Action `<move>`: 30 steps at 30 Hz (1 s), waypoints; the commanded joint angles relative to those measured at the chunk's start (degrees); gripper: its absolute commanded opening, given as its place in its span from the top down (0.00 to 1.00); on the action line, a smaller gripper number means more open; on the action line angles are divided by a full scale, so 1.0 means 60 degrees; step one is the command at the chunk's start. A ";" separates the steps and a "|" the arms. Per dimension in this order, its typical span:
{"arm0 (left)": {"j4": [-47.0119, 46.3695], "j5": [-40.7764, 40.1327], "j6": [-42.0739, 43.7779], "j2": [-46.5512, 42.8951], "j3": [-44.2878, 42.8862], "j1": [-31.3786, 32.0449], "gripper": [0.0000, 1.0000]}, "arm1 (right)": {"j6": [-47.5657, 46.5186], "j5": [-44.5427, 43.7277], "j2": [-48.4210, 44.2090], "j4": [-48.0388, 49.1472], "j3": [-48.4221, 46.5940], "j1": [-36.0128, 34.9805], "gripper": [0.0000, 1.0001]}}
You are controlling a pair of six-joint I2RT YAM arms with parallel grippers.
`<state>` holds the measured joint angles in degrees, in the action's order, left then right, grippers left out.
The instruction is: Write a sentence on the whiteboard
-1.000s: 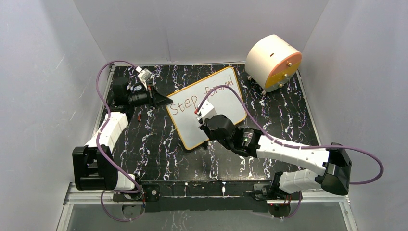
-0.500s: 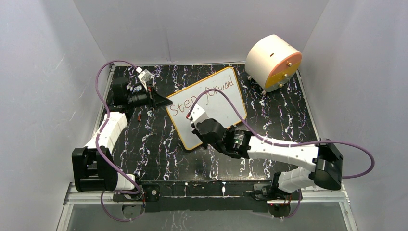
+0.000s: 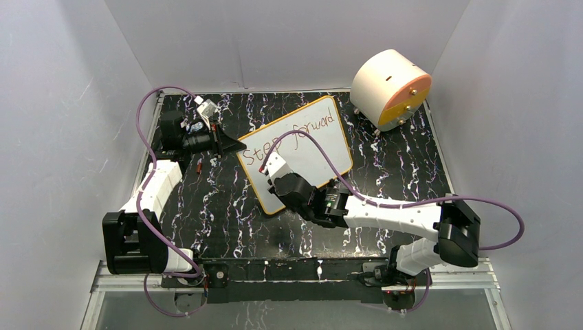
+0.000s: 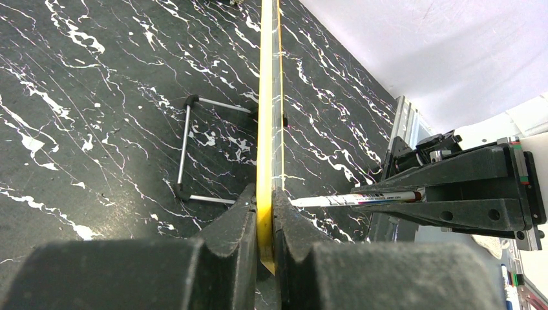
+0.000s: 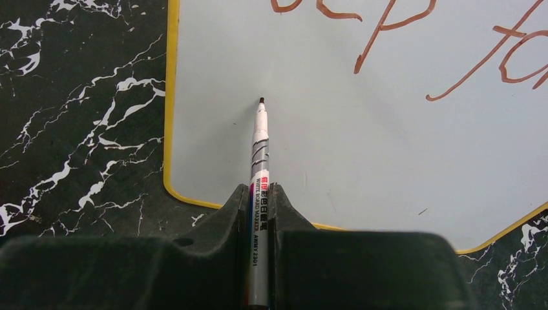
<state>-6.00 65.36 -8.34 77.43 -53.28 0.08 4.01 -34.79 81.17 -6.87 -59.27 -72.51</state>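
On the left, the left gripper (image 4: 265, 194) is closed tight on the yellow edge of the whiteboard (image 3: 313, 155), which sits turned aslant in the middle of the table (image 3: 227, 199). The sentence (image 3: 316, 128) has only its first line, "Step forward". Under "Step", the right gripper (image 5: 260, 194) is closed on a marker (image 5: 260, 145). Its tip seems to touch the blank part near the left edge. From there, I judge, the second line must run rightward along the board's long side.

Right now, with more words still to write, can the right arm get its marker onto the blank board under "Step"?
Probably yes: the marker in the right hand points at bare whiteboard, nothing lies between, and the left hand clamps only the edge.
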 commanded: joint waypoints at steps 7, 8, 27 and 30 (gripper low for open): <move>0.0502 0.0180 0.0569 -0.0087 0.0019 0.0104 1.00 | -0.0281 -0.0486 0.0218 0.0823 -0.0531 -0.0073 1.00; 0.0502 0.0184 0.0569 -0.0087 0.0017 0.0104 1.00 | -0.0281 -0.0499 0.0257 0.0823 -0.0524 -0.0079 1.00; 0.0502 0.0236 0.0540 -0.0058 -0.0010 0.0101 1.00 | 0.0200 -0.0230 0.0451 -0.0669 -0.0528 -0.0102 1.00; 0.0502 0.0235 0.0540 -0.0060 -0.0003 0.0104 1.00 | 0.0279 -0.0221 0.0407 -0.0855 -0.0503 -0.0117 1.00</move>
<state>-5.93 65.19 -8.34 77.43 -53.30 0.03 4.10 -36.32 83.48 -9.96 -60.66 -73.21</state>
